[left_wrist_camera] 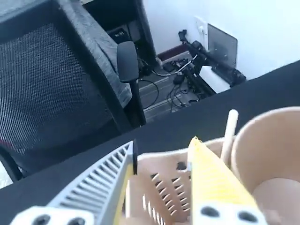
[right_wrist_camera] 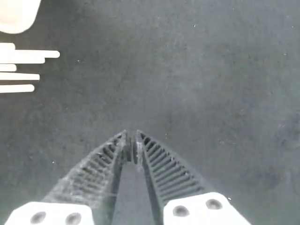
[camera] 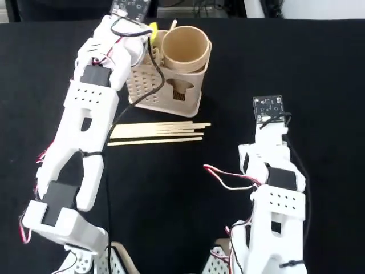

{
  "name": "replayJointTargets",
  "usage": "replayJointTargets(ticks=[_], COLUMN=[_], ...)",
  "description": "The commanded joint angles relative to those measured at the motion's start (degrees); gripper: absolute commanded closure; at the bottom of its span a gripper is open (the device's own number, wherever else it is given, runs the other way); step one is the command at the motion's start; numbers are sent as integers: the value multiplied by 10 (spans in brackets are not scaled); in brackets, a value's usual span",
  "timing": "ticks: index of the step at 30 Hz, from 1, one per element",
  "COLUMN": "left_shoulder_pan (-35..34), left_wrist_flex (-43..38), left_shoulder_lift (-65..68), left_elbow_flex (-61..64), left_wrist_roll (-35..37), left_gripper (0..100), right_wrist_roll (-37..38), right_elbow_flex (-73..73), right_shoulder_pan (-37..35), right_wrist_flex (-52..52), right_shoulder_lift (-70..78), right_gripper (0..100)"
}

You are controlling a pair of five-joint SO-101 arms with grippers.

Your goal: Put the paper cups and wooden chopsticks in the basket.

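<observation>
In the left wrist view, the left claw (left_wrist_camera: 163,145) is released, its grey and yellow fingers spread over the slotted wall of the basket (left_wrist_camera: 161,187). Just past the yellow finger, a wooden chopstick (left_wrist_camera: 229,136) stands in the basket beside a paper cup (left_wrist_camera: 274,154).

In the right wrist view, the right claw (right_wrist_camera: 131,147) is clenched on nothing, tips touching, above the black worktop (right_wrist_camera: 211,70). The ends of the loose chopsticks (right_wrist_camera: 21,70) lie well ahead of it.

In the high view, the loose chopsticks lie flat on the worktop just beside the basket, between the two claws.
</observation>
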Motion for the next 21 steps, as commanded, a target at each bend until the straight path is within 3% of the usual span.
replayJointTargets(ticks=[1, 12, 21], left_shoulder_pan=[-4, -19, -26], left_wrist_flex=[-9, -5, -5], left_shoulder_lift=[-7, -61, -316], left_elbow_flex=[-32, -22, 121], left_wrist_roll=[11, 90, 122], left_gripper=[798, 798, 798], right_wrist_roll=[-2, 0, -1], right_elbow_flex=[-3, -2, -4], right_shoulder_pan=[-7, -7, -4], right_wrist_flex=[-12, -12, -12], right_shoulder_lift=[-2, -2, -2], right_gripper=[973, 973, 973])
